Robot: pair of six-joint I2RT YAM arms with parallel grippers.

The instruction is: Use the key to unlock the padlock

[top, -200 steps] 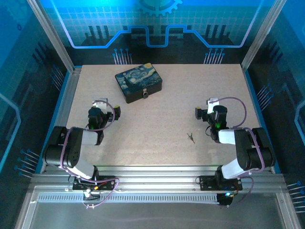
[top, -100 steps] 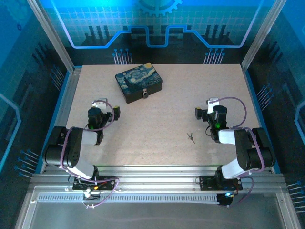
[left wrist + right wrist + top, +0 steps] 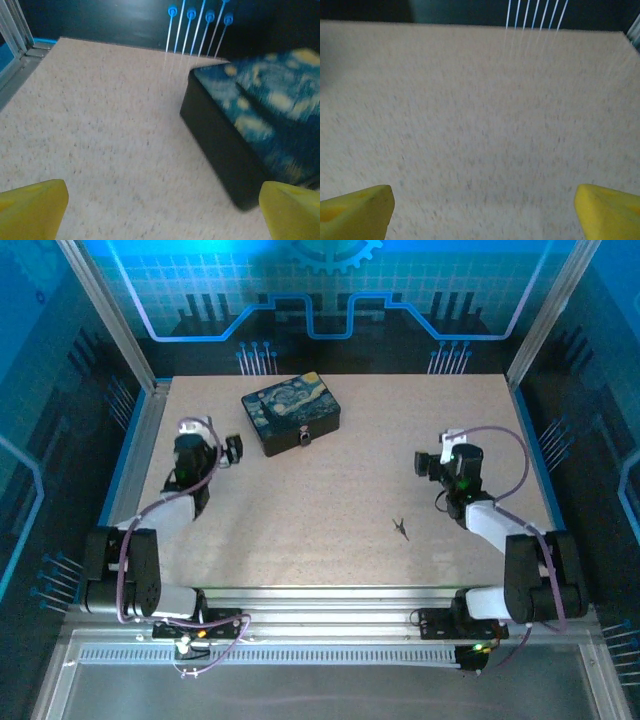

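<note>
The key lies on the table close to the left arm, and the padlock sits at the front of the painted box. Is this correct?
Not quite. The key lies on the table close to the right arm, not the left; the top external view shows this. The padlock is indeed at the front of the painted box.

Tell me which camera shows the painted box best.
Top external: the whole box is visible, lid and front side included, sitting toward the far left of the table. The left wrist view catches a blurred, cropped corner of it.
</note>
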